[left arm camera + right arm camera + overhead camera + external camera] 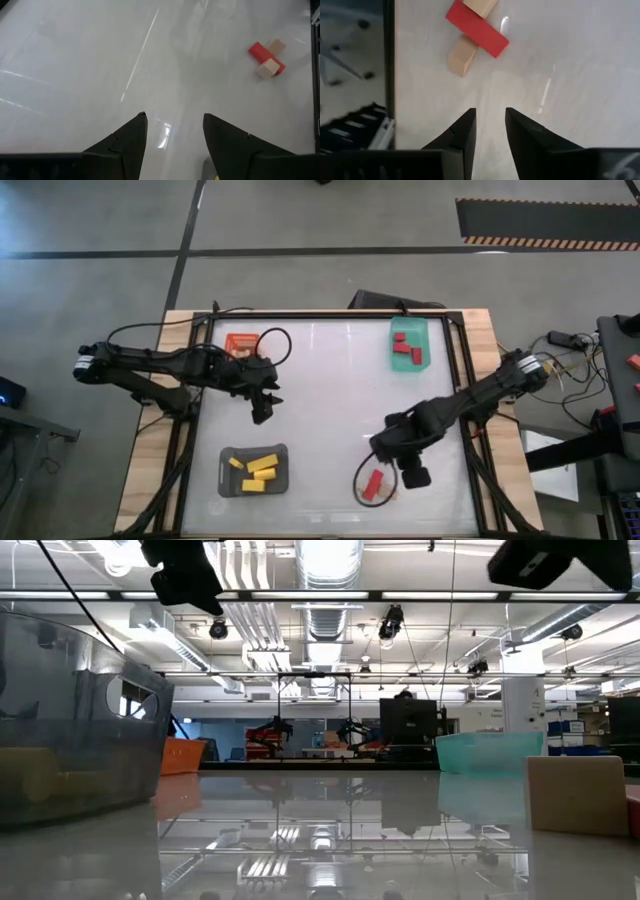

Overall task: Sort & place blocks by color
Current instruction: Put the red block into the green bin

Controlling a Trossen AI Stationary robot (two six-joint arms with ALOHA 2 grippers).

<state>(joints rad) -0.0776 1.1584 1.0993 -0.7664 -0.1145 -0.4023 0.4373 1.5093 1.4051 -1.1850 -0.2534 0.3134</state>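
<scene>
A red block (476, 28) lies crosswise over pale tan wood (462, 56) near the table's front right (373, 483); whether the tan is one block or two I cannot tell. My right gripper (490, 125) hangs above the table just right of this pile (413, 477), fingers pointing down, a narrow gap between them and nothing in it. My left gripper (175, 125) hovers open over bare table at the left middle (262, 415), and its wrist view shows the same pile (266, 57) far off. Several yellow blocks (255, 472) lie in the grey tray (226, 455). Red blocks (406, 350) lie in the green tray (432, 330).
An orange tray (240, 342) stands at the far left, under the left arm. A black cable loop (358, 480) on my right arm hangs in the high view's line of sight to the red and tan pile. The low view shows the grey tray (70, 740) close on the left and a tan block (578, 795) on the right.
</scene>
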